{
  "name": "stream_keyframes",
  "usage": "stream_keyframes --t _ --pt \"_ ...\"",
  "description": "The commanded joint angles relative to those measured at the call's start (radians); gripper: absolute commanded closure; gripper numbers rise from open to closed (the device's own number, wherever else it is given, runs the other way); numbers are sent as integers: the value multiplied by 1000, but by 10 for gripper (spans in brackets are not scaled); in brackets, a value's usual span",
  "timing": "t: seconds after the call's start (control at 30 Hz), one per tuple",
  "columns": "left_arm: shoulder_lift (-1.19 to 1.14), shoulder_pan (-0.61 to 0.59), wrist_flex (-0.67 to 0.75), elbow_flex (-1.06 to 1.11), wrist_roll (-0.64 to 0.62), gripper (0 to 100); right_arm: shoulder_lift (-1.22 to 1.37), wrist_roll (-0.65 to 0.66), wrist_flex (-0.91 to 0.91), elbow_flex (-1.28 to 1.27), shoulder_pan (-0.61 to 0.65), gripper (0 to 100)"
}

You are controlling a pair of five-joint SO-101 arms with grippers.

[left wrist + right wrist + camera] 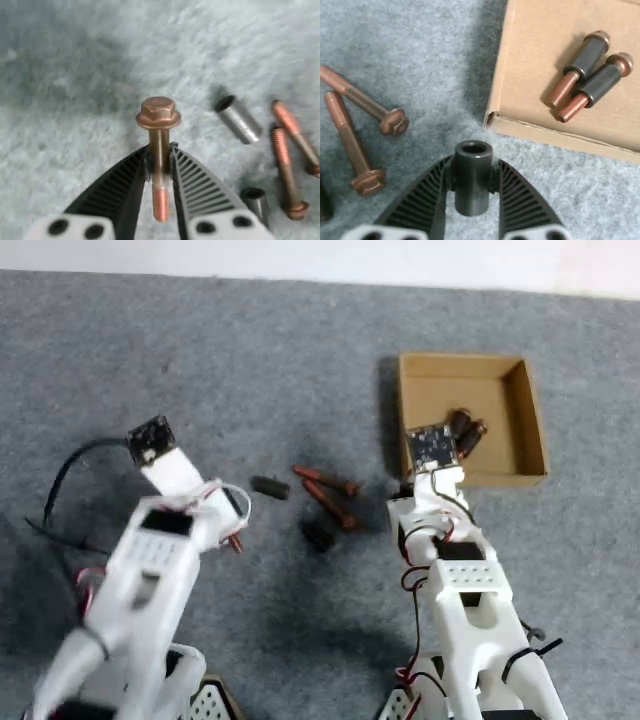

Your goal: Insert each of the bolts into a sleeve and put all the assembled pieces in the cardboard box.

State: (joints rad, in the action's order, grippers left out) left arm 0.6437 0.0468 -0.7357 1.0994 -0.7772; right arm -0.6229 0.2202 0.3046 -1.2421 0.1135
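— Grey carpet (200, 360) across the whole high view. Cardboard box (520, 478) open at upper right, two assembled pieces (465, 432) lying side by side inside.

— And the arms?

— Planted lower left and lower right. On the one side, left gripper (159, 152) clamped on a copper bolt (159, 120) by its shank. On the other, right gripper (473, 165) clamped round a dark sleeve (472, 175), just beside the box's lower-left corner.

— Which way from one to the other?

— Sleeve off to the right of the bolt, across the loose parts at centre frame. Neither arm nearer, each holding its own half. Bolt's long axis in line with its gripper, hex head out past the tips, threaded end back toward the wrist. Sleeve gripped lengthwise too, open bore facing away from its wrist.

— So thread to bore needs a turn?

— Probably, judging by the head leading now.

— Anything left on the carpet?

— Two loose bolts (325, 480), nearly parallel, slanting down to the right. One spare sleeve (270, 487) left of them, a second spare sleeve (318, 535) just below. None of these mated yet.
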Motion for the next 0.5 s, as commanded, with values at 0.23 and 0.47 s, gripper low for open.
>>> stream_keyframes --t 0.23,0.47 --pt "608 -15 210 317 91 996 -248 5 -81 -131 -7 995" --pt "863 -15 210 433 106 996 -610 12 -101 -334 53 995"
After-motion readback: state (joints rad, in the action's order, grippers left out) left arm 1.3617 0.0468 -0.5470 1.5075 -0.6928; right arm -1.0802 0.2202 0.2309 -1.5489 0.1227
